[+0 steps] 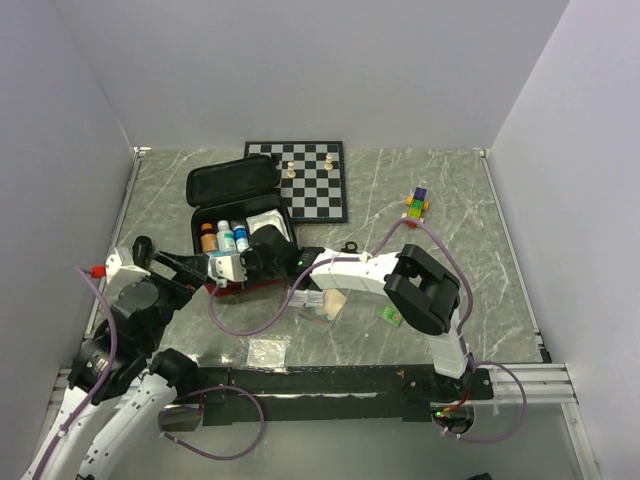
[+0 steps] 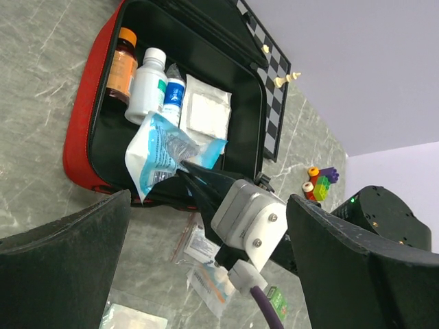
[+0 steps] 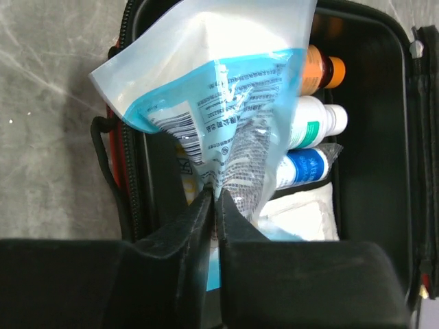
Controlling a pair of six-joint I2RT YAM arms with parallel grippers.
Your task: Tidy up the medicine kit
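Fingers on the right arm [image 3: 214, 199] pinch almost shut on the crinkly blue-and-clear plastic pouch [image 3: 219, 103], holding it over the open red zippered medicine kit [image 2: 81, 137] on the grey marbled bench [image 1: 450, 200], probably to lay it beside the three bottles [image 2: 147, 86]. The left fingers [image 2: 207, 199] gape wide nearby, empty.

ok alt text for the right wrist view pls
The right pincer pinches one end of a blue and clear packet over the open medicine kit. Three bottles lie side by side inside it.
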